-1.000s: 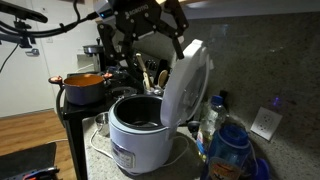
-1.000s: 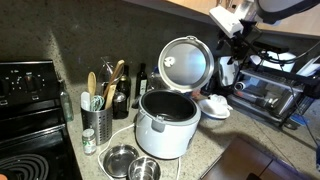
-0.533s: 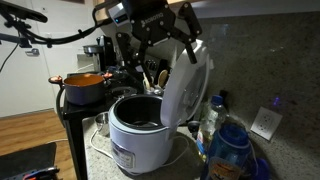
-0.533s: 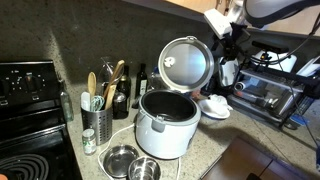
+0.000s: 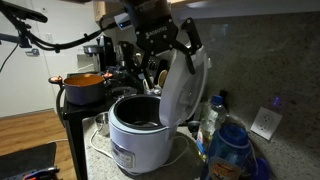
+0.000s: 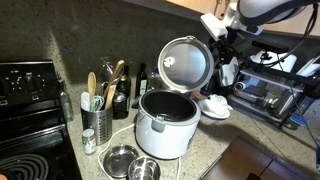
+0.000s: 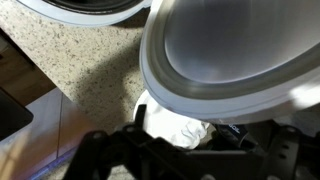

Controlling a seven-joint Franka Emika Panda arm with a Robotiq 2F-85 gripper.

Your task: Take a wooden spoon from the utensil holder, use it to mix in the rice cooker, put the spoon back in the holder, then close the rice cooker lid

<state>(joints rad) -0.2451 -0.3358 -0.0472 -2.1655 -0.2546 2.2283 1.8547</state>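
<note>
The gripper (image 5: 172, 48) hangs at the top rim of the rice cooker lid (image 6: 187, 63), fingers spread wide with nothing between them. The lid stands upright over the rice cooker (image 6: 165, 125), which sits mid-worktop (image 6: 207, 135) near the front edge. The wooden spoon (image 6: 114, 78) stands in the utensil holder (image 6: 97, 125) beside the cooker, toward the worktop's stove-side end.

Glossy white plastic rice cooker lid (image 6: 187, 64), speckled stone counter (image 7: 90, 75).
</note>
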